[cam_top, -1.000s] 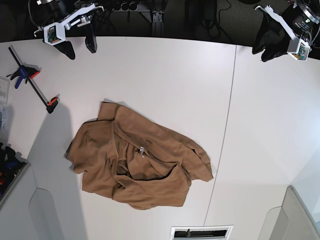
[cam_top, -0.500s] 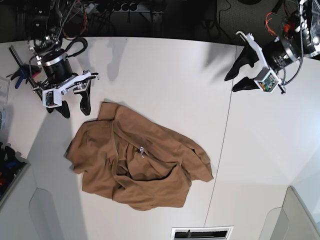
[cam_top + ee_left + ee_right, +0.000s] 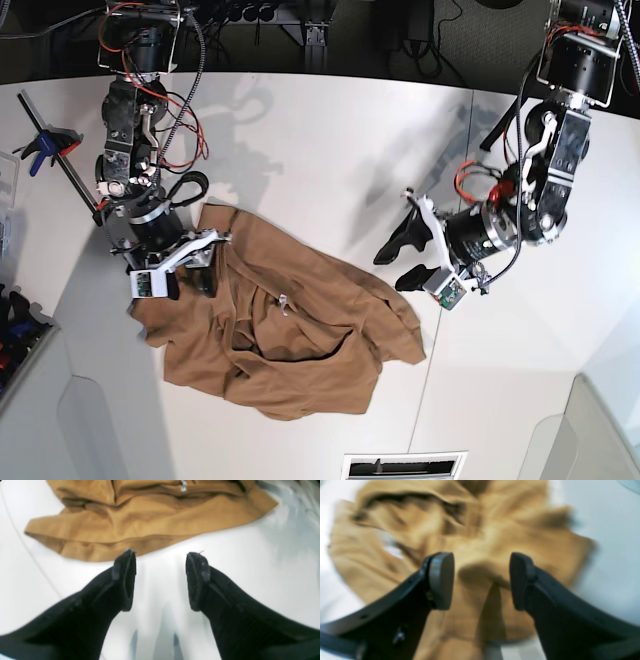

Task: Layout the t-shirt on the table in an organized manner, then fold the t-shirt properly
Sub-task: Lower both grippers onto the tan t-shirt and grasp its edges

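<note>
Left wrist view: the left tool [image 3: 161, 580] stands wide and empty over bare counter [image 3: 262, 575], the shirt [image 3: 150, 517] just ahead of its tips. Right wrist view: the right tool [image 3: 481, 580] gapes wide directly above crumpled cloth. Base view: both flank the heap, so pinching several layers could drag it into a worse bunch.

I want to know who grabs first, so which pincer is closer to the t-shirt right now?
Right. The right pincer hangs open directly over the t-shirt; the left pincer, also open, is over bare table just off its edge.
</note>
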Controlling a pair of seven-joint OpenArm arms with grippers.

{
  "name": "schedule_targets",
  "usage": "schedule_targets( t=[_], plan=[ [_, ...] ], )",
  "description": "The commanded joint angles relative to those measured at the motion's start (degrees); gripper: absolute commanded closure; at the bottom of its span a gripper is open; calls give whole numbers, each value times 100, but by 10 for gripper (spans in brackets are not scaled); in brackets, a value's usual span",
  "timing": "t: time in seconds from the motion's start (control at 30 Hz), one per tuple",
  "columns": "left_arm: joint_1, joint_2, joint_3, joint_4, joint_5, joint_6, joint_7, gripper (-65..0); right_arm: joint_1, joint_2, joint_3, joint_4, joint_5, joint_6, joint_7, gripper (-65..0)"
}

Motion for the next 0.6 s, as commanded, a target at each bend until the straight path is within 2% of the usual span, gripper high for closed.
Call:
schedule_targets(
  t=[0.0, 0.13, 0.23, 0.33, 0.43, 0.57],
  plan=[
    [-216, 50, -24, -105, -83, 20, -120, -347, 98, -26, -20, 90, -24, -11, 144, -347],
    [-605, 452, -24, -876, 72, 20, -247, -347, 96, -210, -101, 59, -313, -92, 146, -348],
    [-774, 732, -24, -1307, 289, 22, -356, -347, 94, -245, -107, 28, -433, -319, 149, -348],
    [-879, 955, -24, -1646, 372, 129, -468, -347, 92, -245, -109, 0, -457, -313, 142, -348],
    [-896, 1198, -24, -1915, 931, 306, -680, -347, 96, -245, -120, -146, -518, -317, 146, -347],
    [-896, 1462, -24, -2367, 1475, 323, -1126, -344, 127, -247, -122, -498, -514, -317, 188, -347]
  ],
)
